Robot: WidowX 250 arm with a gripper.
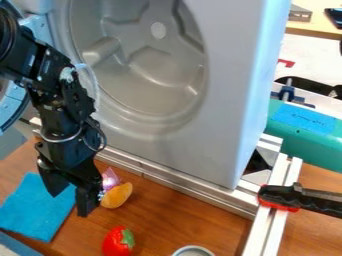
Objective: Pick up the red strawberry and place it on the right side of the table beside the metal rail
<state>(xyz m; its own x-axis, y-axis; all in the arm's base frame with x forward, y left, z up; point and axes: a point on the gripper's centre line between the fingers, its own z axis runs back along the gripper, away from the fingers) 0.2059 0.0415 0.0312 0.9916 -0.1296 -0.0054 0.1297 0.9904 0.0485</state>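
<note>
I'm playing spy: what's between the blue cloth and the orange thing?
The black pincer hangs between the blue cloth and orange thing in the camera view.

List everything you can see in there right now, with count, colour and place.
strawberry: 1, red with green top, front edge
orange-yellow rounded piece: 1, beside the gripper
pointed piece: 1, pink-purple, behind it
cloth: 1, blue, left
round rim: 1, silvery, bottom edge
drum housing: 1, grey, centre back
metal rails: several, silver, along its base
clamp: 1, black and red, right
rounded case: 1, teal, right
tape: 1 strip, blue, on the case
small box: 1, grey, top right
tabletop: 1, brown wood, below
robot arm: 1, black, upper left
gripper: 1, black, open, over the cloth's right side
</note>
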